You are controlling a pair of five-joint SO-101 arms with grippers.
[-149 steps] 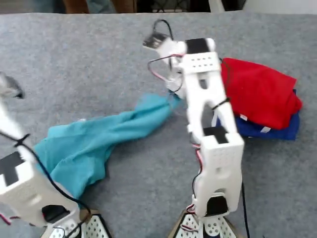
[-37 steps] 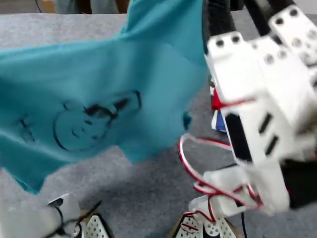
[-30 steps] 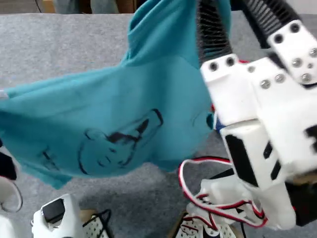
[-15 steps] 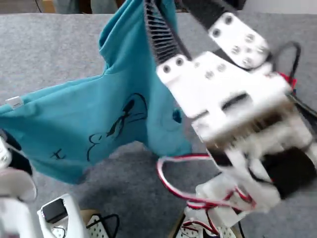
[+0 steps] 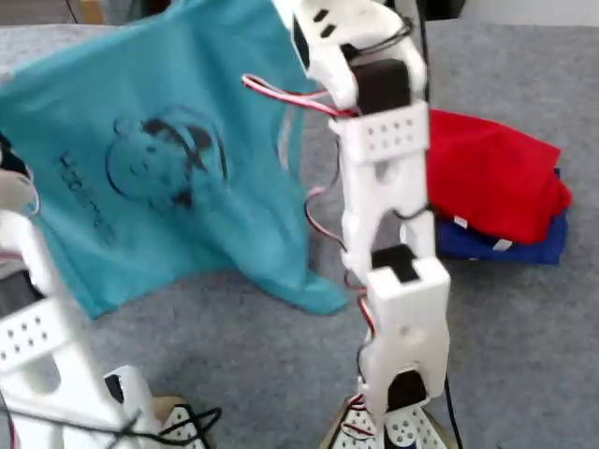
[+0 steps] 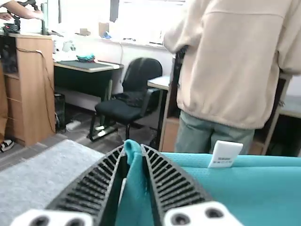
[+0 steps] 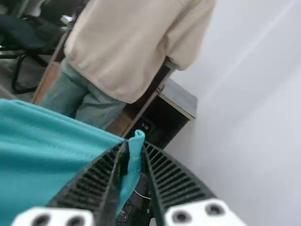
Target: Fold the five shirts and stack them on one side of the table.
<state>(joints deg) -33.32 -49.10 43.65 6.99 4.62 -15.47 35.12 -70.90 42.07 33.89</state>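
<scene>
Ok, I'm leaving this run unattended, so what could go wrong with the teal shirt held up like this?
1. The left gripper and right gripper each pinch a thin fold of the teal shirt; it could slip free.
2. The red wire loops close to the fabric and might snag.
3. The folded red shirt lies beside the right arm, which could knock it.

High camera steeply above table; both wrist cameras level, roomward, sharing teal shirt.
</scene>
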